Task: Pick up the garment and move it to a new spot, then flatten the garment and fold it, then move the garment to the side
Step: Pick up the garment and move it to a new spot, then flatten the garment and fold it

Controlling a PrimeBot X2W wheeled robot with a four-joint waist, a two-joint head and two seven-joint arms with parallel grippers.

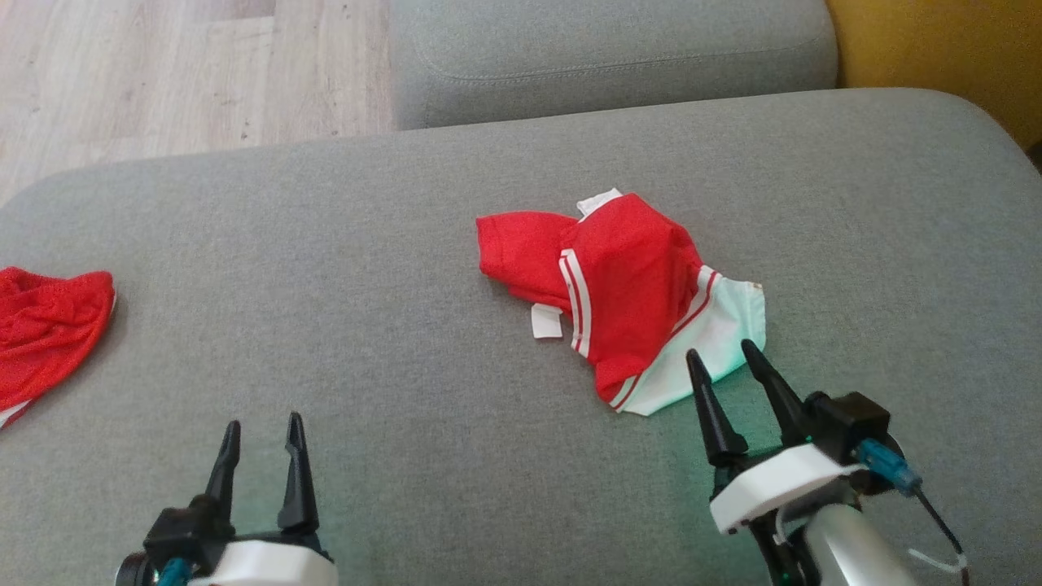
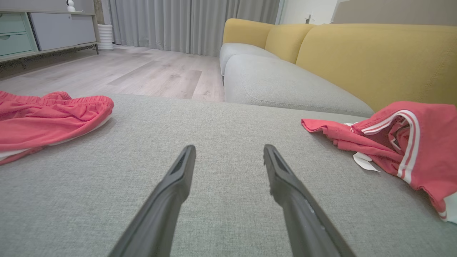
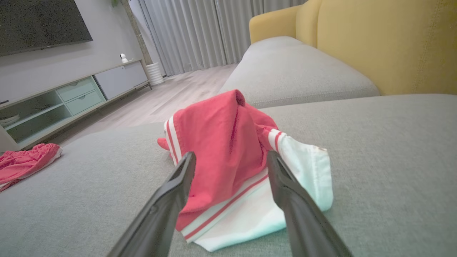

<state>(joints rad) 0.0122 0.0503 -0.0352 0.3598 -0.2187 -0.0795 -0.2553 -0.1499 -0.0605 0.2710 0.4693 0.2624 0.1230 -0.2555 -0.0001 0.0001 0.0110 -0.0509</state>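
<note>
- No words, numbers or brand marks can be read in any view.
- A small white tag (image 1: 546, 322) sticks out from the near edge of the red and white garment (image 1: 627, 285). Its face looks blank, and any print is too small to tell.
- A second white flap (image 1: 598, 202) at the garment's far edge also looks plain.

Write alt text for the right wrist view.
A crumpled red and white garment lies on a grey cushion, with the open jaws pointing at its near edge. Another red garment lies far left; a yellow sofa back rises at right.
</note>
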